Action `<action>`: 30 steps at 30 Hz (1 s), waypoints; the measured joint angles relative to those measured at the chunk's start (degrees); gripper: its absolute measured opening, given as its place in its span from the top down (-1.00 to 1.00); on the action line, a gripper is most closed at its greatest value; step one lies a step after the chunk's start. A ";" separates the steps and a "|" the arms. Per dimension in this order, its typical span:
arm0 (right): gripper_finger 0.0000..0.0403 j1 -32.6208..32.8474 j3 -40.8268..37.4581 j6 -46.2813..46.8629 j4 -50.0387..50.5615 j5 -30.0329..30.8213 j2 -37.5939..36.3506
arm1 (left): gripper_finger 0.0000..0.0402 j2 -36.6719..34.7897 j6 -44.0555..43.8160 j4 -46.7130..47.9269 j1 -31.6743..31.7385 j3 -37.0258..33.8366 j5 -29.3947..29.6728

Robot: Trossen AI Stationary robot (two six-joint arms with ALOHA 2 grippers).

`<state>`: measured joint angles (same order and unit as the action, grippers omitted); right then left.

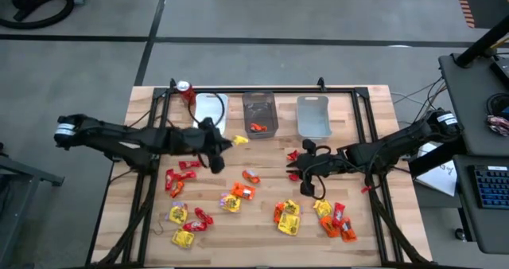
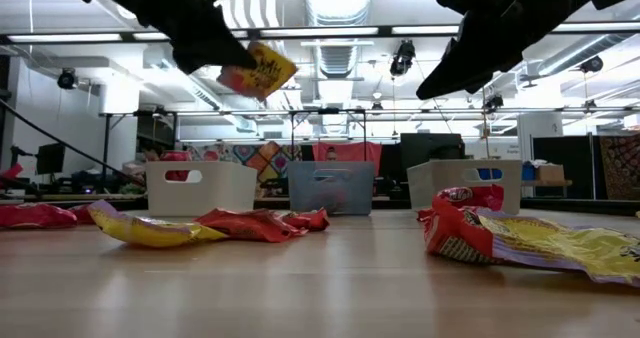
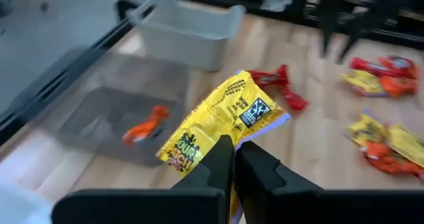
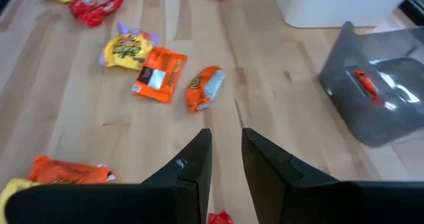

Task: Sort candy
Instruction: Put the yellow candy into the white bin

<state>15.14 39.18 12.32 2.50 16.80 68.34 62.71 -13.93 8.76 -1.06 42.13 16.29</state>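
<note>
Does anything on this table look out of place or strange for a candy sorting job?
Yes, a red soda can stands at the table's far edge beside the white bin; it is not candy. Otherwise, loose candy packets lie scattered, and the left claw holds a yellow packet above the table.

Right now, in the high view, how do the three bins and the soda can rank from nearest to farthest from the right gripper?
From the right gripper, over the table's right half:
1. Right bin, just beyond it at the far edge.
2. Middle bin, far edge, centre.
3. Left bin, far edge, left of centre.
4. Can, far left corner.
</note>
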 joint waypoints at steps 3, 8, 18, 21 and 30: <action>0.68 0.00 -0.02 0.58 -0.02 0.34 0.00 | 1.00 -1.99 -1.23 2.37 5.57 0.00 -3.37; 0.71 0.00 -0.02 0.66 -0.17 1.84 0.00 | 1.00 -3.51 -1.45 4.80 16.21 0.00 -7.68; 0.70 0.00 -0.08 0.79 -0.24 1.90 0.00 | 1.00 2.43 1.24 12.79 35.52 0.00 -7.84; 0.70 0.00 -0.11 0.79 -0.25 1.92 0.00 | 1.00 5.27 3.12 13.28 38.09 0.00 -7.88; 0.70 0.00 -0.67 1.53 -0.28 2.84 0.00 | 1.00 14.10 6.42 13.17 39.05 2.20 -7.88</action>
<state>15.14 38.51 13.85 2.22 19.64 68.34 76.81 -7.51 21.93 38.00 44.33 8.40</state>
